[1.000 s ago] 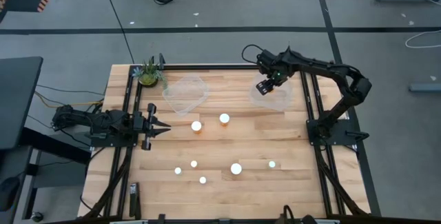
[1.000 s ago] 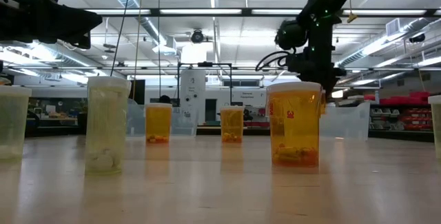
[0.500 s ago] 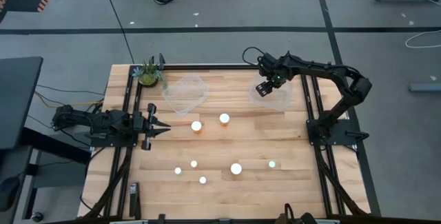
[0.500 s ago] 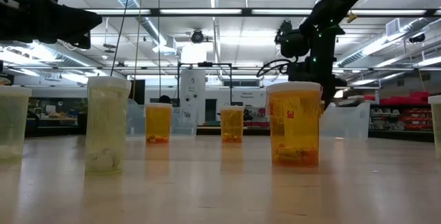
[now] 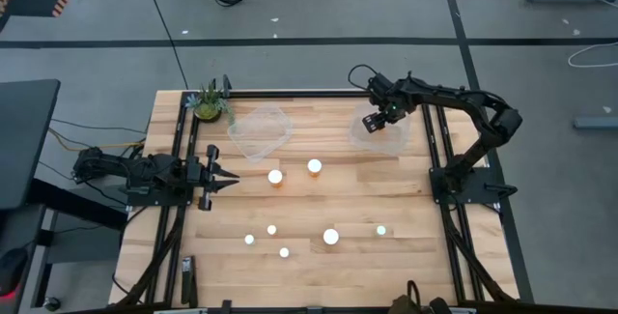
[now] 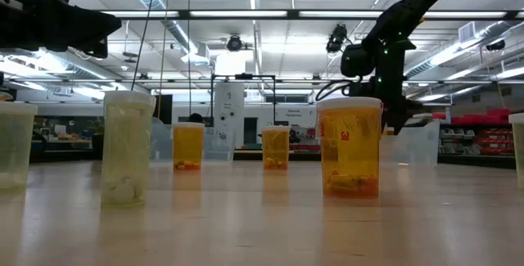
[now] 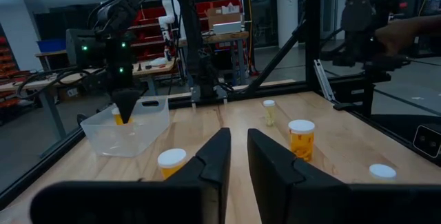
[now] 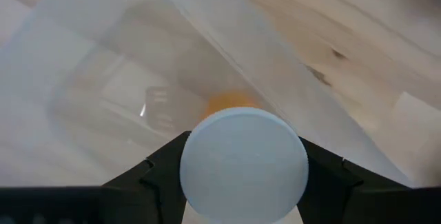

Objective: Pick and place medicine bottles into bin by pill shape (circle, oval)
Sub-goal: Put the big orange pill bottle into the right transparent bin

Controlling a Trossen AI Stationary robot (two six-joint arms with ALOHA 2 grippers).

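My right gripper (image 5: 379,121) is over the right clear tub (image 5: 386,138) at the table's far right and is shut on a medicine bottle with a white cap (image 8: 242,165) and an orange body (image 8: 231,103). In the left wrist view the bottle (image 7: 119,118) shows low between the tub's walls (image 7: 138,138). My left gripper (image 5: 230,179) waits at the table's left, slightly open and empty. Several other bottles stand upright on the table, such as two mid-table (image 5: 275,177) (image 5: 314,166) and one near the front (image 5: 331,237). My right gripper pinches the bottle at its top, one finger on each side of the white cap (image 8: 194,172). The fingers (image 8: 162,165) come from above, pointing down. The bottle hangs upright below them, inside the tub; whether its bottom touches the tub's floor I cannot tell.
A second clear tub (image 5: 259,130) sits at the far left-centre, beside a small potted plant (image 5: 209,104). Small bottles (image 5: 249,240) (image 5: 271,229) (image 5: 284,252) (image 5: 381,230) stand near the front. Black rails (image 5: 436,145) run along the table's sides.
My right gripper, still shut on the bottle, has come down a little over the right tub. The left arm and the bottles on the table have kept still.
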